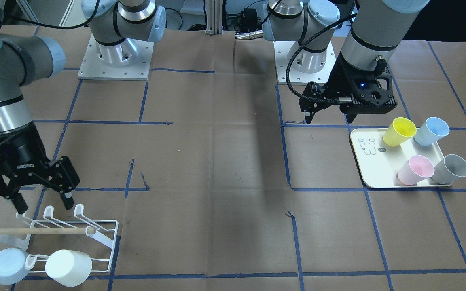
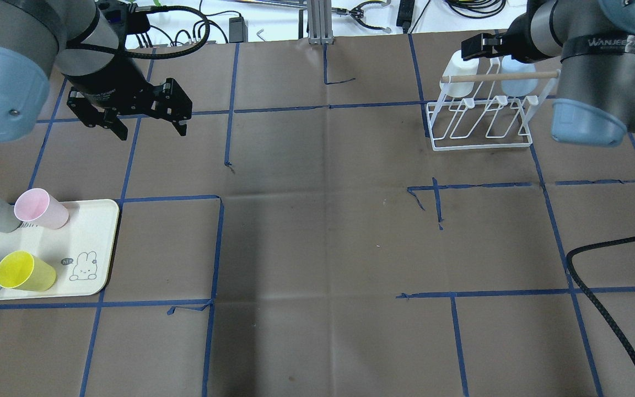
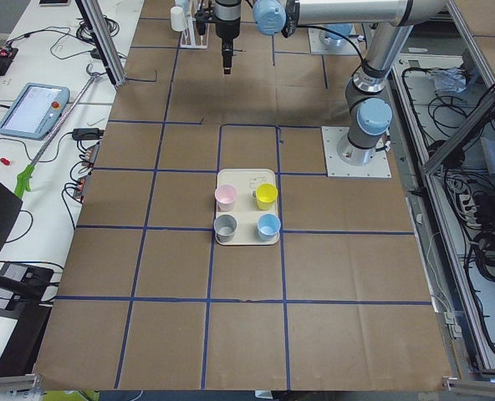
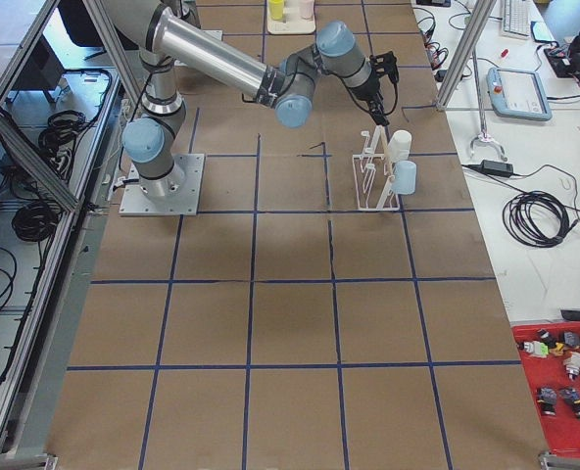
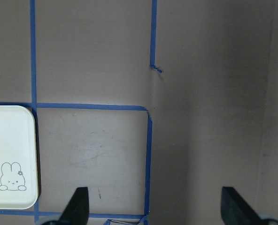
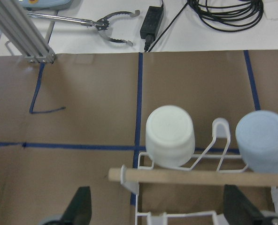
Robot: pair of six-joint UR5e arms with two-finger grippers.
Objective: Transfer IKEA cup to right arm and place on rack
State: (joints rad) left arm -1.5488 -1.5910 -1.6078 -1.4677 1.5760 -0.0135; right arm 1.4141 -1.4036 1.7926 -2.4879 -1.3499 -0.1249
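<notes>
Four cups are seen upright on the tray (image 1: 374, 169) in the front-facing view: a yellow cup (image 1: 399, 131), a sky-blue cup (image 1: 431, 131), a pink cup (image 1: 415, 169) and a grey cup (image 1: 451, 169), none yet lifted. The left gripper (image 1: 330, 118) is held high beside the tray, toward the middle of the table, jaws spread and empty, apparently poised for the next pick. At the opposite end the right gripper (image 1: 45, 204), also spread wide with nothing in it, is hung over the rack (image 1: 55, 231). There a white cup (image 1: 69, 268) and a pale blue cup (image 1: 8, 266) are hooked mouth-down on the row of prongs away from the robot.

From overhead, tray and rack are shown well apart at opposite ends of the table, which is judged to be why a handover is called for. The other prongs are bare.

In the two side views the grippers are too small for their jaws to be read.

Through the left wrist camera, only bare paper is framed between the parted fingertips (image 5: 78, 206), with the tray corner off to one side, so no cup is lined up.

Through the right wrist camera, the wooden handle (image 6: 200, 176) is seen crossing just in front of the two hung cups, between widely parted fingertips (image 6: 80, 206).
</notes>
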